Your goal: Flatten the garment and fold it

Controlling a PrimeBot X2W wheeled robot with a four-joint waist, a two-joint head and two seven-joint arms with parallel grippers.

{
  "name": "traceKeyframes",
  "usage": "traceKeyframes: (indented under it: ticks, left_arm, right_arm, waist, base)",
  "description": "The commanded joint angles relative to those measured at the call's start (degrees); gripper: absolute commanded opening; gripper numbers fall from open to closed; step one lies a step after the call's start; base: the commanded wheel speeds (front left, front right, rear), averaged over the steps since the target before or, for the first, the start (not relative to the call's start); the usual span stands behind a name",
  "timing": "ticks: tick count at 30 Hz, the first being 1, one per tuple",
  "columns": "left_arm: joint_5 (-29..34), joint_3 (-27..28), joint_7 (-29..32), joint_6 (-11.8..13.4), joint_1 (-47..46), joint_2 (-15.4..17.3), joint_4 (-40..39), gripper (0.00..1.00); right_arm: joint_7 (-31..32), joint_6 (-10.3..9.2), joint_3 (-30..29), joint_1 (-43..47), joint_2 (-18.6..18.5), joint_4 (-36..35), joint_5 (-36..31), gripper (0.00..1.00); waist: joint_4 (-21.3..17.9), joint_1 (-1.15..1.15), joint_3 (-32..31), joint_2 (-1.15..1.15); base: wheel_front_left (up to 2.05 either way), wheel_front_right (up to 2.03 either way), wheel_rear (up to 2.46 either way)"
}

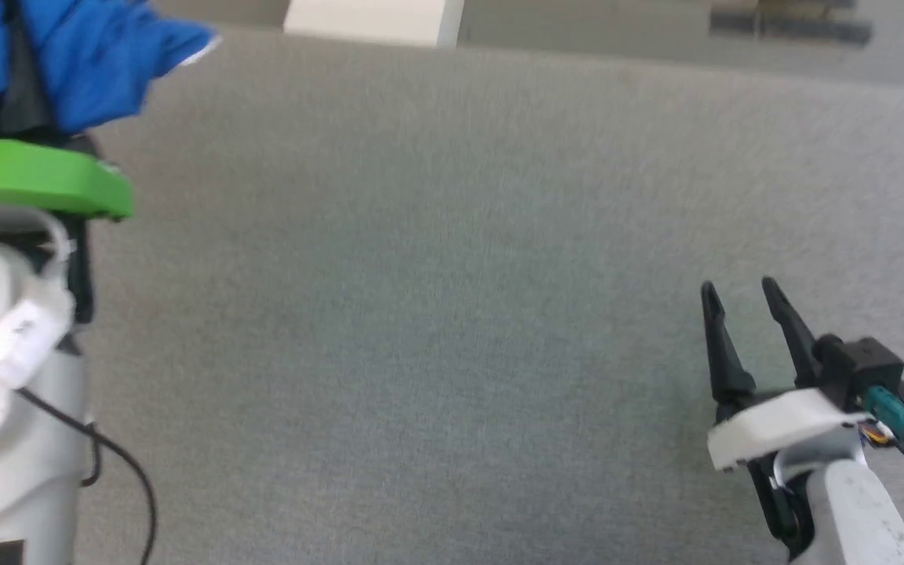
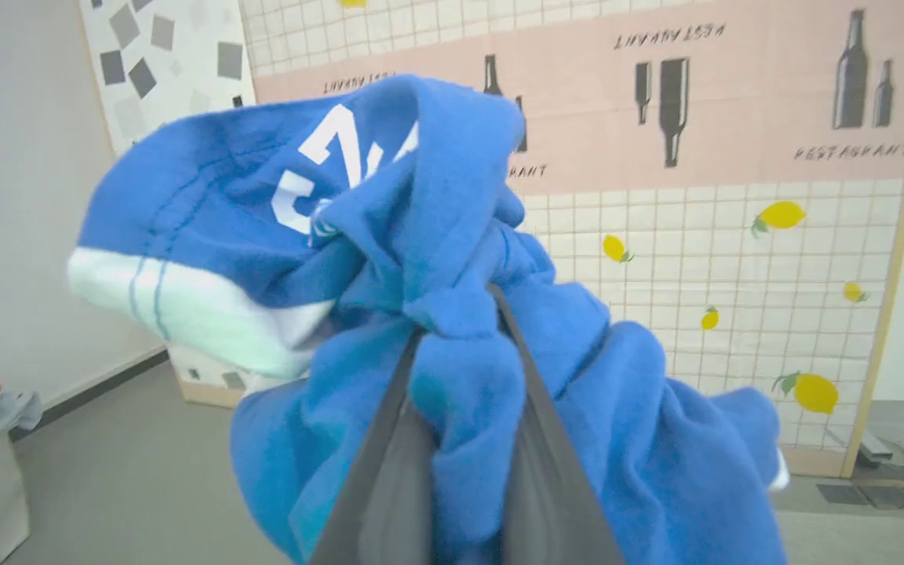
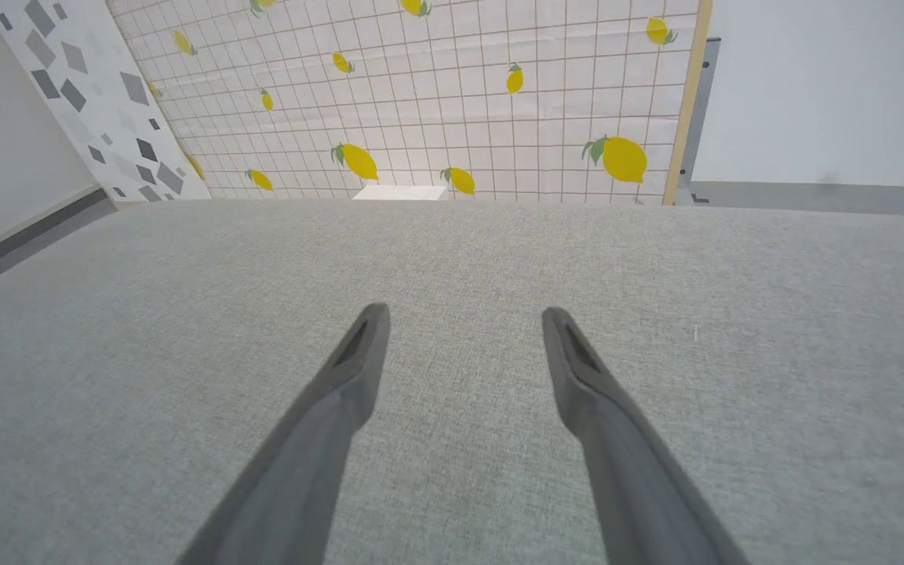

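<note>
the left gripper point(image 2: 456, 314) is clamped on the shorts point(image 2: 436, 235). its fingers point(image 2: 389, 486) stand narrow, with a thick knot of blue cloth squeezed between them. the grip sits in the middle of a bunch, not on a hem or the waistband, so the cloth hangs crumpled around the fingers. a white stripe point(image 2: 185, 306) and part of the white print point(image 2: 326, 173) are folded over on top.

in the head view the shorts point(image 1: 99, 71) are at the far left, raised off the grey counter point(image 1: 452, 314) and above the green ring point(image 1: 44, 176) on the left arm. nothing of them seems to lie on the counter. holding them up like this likely lets the cloth drop free so an edge can be found.

the right gripper point(image 1: 738, 286) hovers low over the counter at the near right, well apart from the shorts. its fingers point(image 3: 318, 439) are spread wide and hold nothing. it looks parked out of the way, ready to take a second corner.

the task is at an early stage: nothing is flat and no fold is made. the next move probably calls for bringing the bundle over the bare counter and getting the right fingers onto a hem or the waistband. the soft jersey may slip or stay twisted while gripped in a lump.
</note>
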Motion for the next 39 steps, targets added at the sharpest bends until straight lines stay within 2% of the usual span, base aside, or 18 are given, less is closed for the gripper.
traceKeyframes:
  ticks: [1, 9, 16, 21, 25, 27, 28, 29, 30, 33, 39]
  left_arm:
    - [1.0, -1.5, 0.1, -0.7, -1.2, -1.1, -1.2, 0.0]
    - [0.5, -11.0, 2.6, -4.2, -2.6, -7.9, -2.8, 0.0]
    - [-1.0, -19.8, 5.4, -8.4, -1.1, -13.4, 5.1, 0.0]
    - [-5.4, -26.7, 12.7, -10.7, 2.0, -15.3, 14.0, 0.0]
    - [-10.6, -32.5, 24.0, -11.2, 4.1, -15.5, 21.6, 0.0]
    - [-13.7, -35.8, 31.3, -11.3, 4.9, -15.2, 24.4, 0.5]
    - [-14.9, -36.5, 33.6, -11.3, 5.1, -15.0, 25.1, 0.95]
    - [-16.0, -37.4, 35.7, -11.3, 5.2, -14.7, 25.5, 1.0]
    - [-16.8, -37.8, 36.6, -11.3, 5.1, -14.4, 25.4, 1.0]
    - [-17.8, -37.0, 34.2, -11.3, 4.7, -13.8, 23.9, 1.0]
    - [-17.3, -31.7, 18.3, -9.9, 5.5, -13.1, 16.8, 1.0]
  right_arm:
    - [-0.2, -0.1, -0.7, 1.1, -0.1, -0.1, 0.4, 1.0]
    - [1.1, -0.1, -2.4, 3.3, -0.1, -2.2, -0.2, 1.0]
    - [2.4, -0.1, -1.2, 3.2, -0.1, -4.3, 0.1, 1.0]
    - [2.3, -0.1, -0.4, 2.8, -0.1, -4.8, 1.0, 1.0]
    - [1.9, -0.1, -0.3, 2.7, -0.1, -4.4, 1.1, 1.0]
    - [1.9, -0.1, -0.4, 2.8, -0.1, -4.2, 1.0, 1.0]
    - [1.9, -0.1, -0.5, 2.9, -0.1, -4.1, 1.0, 1.0]
    - [1.9, -0.1, -0.5, 3.0, -0.1, -4.1, 0.9, 1.0]
    - [2.0, -0.1, -0.5, 3.0, -0.1, -4.1, 0.9, 1.0]
    - [2.1, -0.1, -0.4, 3.1, -0.1, -4.1, 0.7, 1.0]
    - [2.5, -0.1, 1.0, 2.9, -0.1, -4.9, 0.3, 1.0]
  waist:
    - [-3.3, 0.0, -8.8, 0.0]
    - [-10.9, 0.0, -11.0, 0.0]
    - [-17.9, 0.0, -9.3, 0.0]
    - [-21.8, 0.0, -7.5, 0.0]
    - [-23.2, 0.0, -6.5, 0.0]
    - [-23.3, 0.0, -6.3, 0.0]
    - [-23.2, 0.0, -6.2, 0.0]
    - [-23.0, 0.0, -6.1, 0.0]
    - [-22.6, 0.0, -6.1, 0.0]
    - [-21.0, 0.0, -6.2, 0.0]
    - [-17.1, 0.0, -7.3, 0.0]
  base:
    - [0.0, 0.0, 0.0]
    - [0.0, 0.0, 0.0]
    - [0.0, 0.0, 0.0]
    - [0.0, 0.0, 0.0]
    - [0.0, 0.0, 0.0]
    - [0.0, 0.0, 0.0]
    - [0.0, 0.0, 0.0]
    - [0.0, 0.0, 0.0]
    - [0.0, 0.0, 0.0]
    - [0.0, 0.0, 0.0]
    - [0.0, 0.0, 0.0]
